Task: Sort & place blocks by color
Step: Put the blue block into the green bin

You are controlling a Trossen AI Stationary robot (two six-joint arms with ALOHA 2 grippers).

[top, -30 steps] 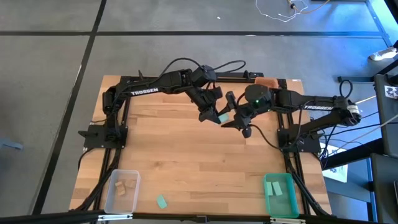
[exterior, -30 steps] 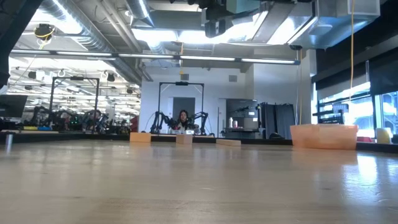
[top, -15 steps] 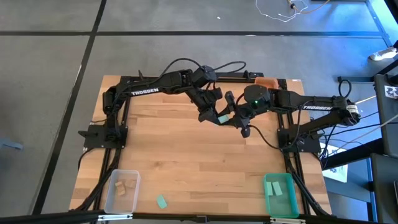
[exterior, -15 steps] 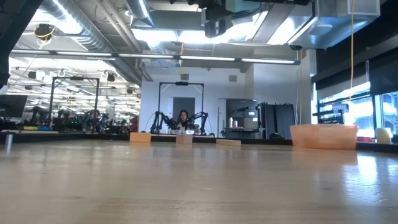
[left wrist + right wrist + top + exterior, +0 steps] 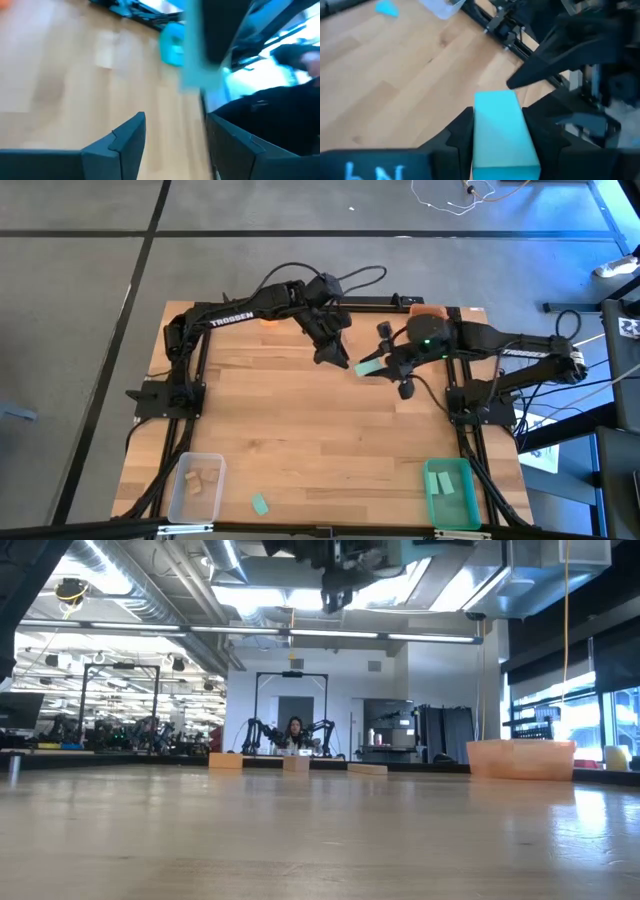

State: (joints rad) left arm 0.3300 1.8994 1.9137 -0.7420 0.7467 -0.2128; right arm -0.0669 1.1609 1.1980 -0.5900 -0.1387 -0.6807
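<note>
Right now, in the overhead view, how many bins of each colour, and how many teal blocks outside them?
Clear bin: 1
Green bin: 1
Orange bin: 1
Teal blocks outside bins: 2, loose block and held block in right end effector
Total: 5

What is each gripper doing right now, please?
Left gripper: open, holding nothing.
Right gripper: shut on a teal block, held above the table.
</note>
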